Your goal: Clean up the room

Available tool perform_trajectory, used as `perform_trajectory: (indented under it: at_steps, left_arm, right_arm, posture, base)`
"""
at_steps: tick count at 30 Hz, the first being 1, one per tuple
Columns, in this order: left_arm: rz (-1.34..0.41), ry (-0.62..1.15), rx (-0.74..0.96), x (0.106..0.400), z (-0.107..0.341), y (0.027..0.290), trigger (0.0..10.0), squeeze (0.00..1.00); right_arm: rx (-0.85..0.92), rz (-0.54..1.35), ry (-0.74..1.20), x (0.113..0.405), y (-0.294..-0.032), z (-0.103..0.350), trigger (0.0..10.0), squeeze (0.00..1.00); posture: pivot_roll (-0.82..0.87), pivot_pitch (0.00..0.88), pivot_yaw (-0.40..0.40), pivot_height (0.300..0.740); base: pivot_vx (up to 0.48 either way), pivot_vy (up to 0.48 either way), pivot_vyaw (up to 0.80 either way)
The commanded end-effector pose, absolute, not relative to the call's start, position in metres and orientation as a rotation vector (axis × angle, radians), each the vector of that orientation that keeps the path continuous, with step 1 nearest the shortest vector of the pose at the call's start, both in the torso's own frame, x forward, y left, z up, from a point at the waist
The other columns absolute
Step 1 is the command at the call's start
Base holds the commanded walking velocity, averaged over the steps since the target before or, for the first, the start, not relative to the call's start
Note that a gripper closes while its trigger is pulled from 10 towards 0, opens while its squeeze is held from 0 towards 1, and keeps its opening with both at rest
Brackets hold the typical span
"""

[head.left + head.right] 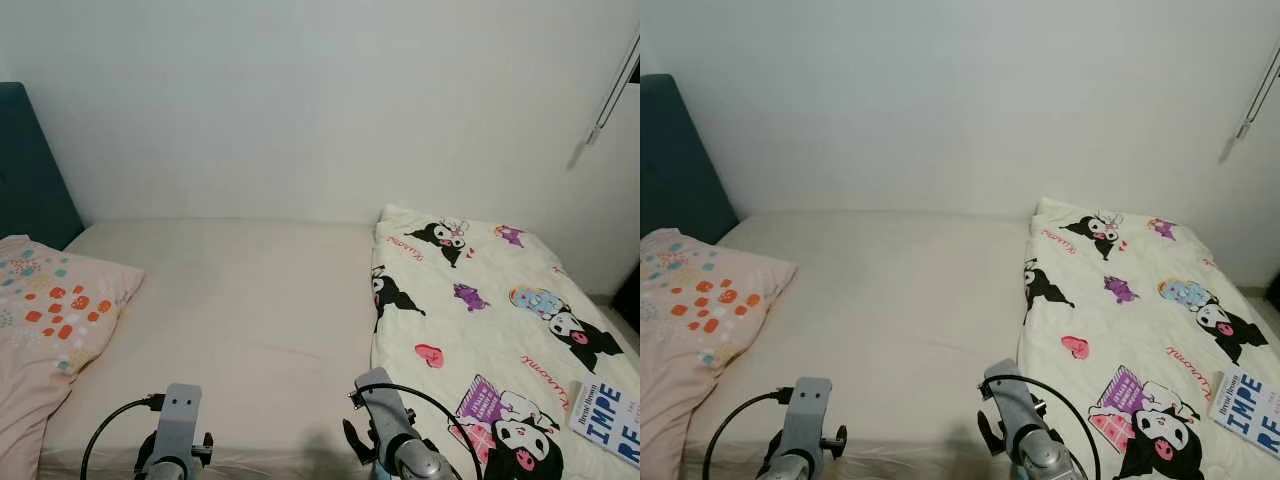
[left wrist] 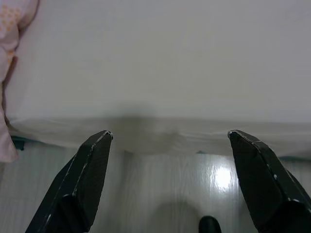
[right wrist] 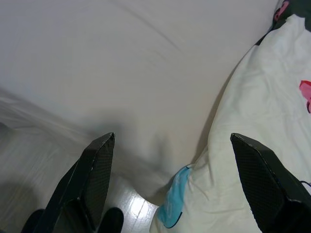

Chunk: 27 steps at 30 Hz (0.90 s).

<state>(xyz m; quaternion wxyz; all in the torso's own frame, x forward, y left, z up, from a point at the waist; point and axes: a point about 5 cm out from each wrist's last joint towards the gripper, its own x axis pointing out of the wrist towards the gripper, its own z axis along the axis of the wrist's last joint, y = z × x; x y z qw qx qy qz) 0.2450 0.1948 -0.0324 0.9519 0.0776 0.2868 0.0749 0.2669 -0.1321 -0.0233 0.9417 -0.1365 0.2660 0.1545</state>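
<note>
A bed (image 1: 240, 300) with a cream sheet lies before me. A white cartoon-print blanket (image 1: 470, 320) covers its right half, folded along a straight edge. A pink pillow (image 1: 50, 320) with orange dots rests at the left. A book (image 1: 607, 418) lies on the blanket at the far right. My left gripper (image 2: 170, 138) is open, hanging over the bed's near edge and the floor. My right gripper (image 3: 172, 141) is open too, above the sheet right beside the blanket's edge (image 3: 252, 145). Both wrists (image 1: 175, 430) sit low at the front of the eye views.
A dark teal headboard (image 1: 30, 170) stands at the left. A white wall (image 1: 320, 100) backs the bed. A shiny wood-look floor (image 2: 160, 189) runs along the bed's near side, and a cord hangs at the upper right (image 1: 610, 90).
</note>
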Motion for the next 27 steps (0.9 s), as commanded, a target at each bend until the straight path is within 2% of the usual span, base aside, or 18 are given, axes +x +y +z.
perform_trajectory:
  at_steps: [1,6,12,21,27]
  left_arm:
    - [0.161,0.585,0.167,0.242,-0.034,0.199,10.0,0.00]
    - [0.114,0.509,0.160,0.248,-0.027,0.190,10.0,0.00]
    - [0.077,0.461,0.166,0.253,-0.022,0.182,10.0,0.00]
    - [0.034,0.365,0.159,0.259,-0.011,0.174,10.0,0.00]
    - [0.033,0.358,0.130,0.259,-0.011,0.173,10.0,0.00]
  right_arm:
    - [-0.294,0.315,0.553,0.263,-0.134,-0.027,10.0,0.00]
    - [-0.294,0.315,0.546,0.263,-0.134,-0.027,10.0,0.00]
    - [-0.296,0.320,0.531,0.264,-0.130,-0.025,10.0,0.00]
    - [-0.276,0.313,0.510,0.265,-0.128,-0.024,10.0,0.00]
    - [-0.268,0.305,0.505,0.265,-0.129,-0.024,10.0,0.00]
  posture:
    - [0.01,0.000,-0.043,0.740]
    - [0.01,0.000,-0.053,0.740]
    - [0.01,0.000,-0.051,0.740]
    - [0.01,0.000,-0.044,0.740]
    - [0.01,0.000,-0.041,0.740]
  base:
    - [0.000,0.000,0.00]
    - [0.000,0.151,0.00]
    - [0.000,0.468,0.00]
    - [0.000,0.000,0.00]
    - [0.000,-0.400,0.00]
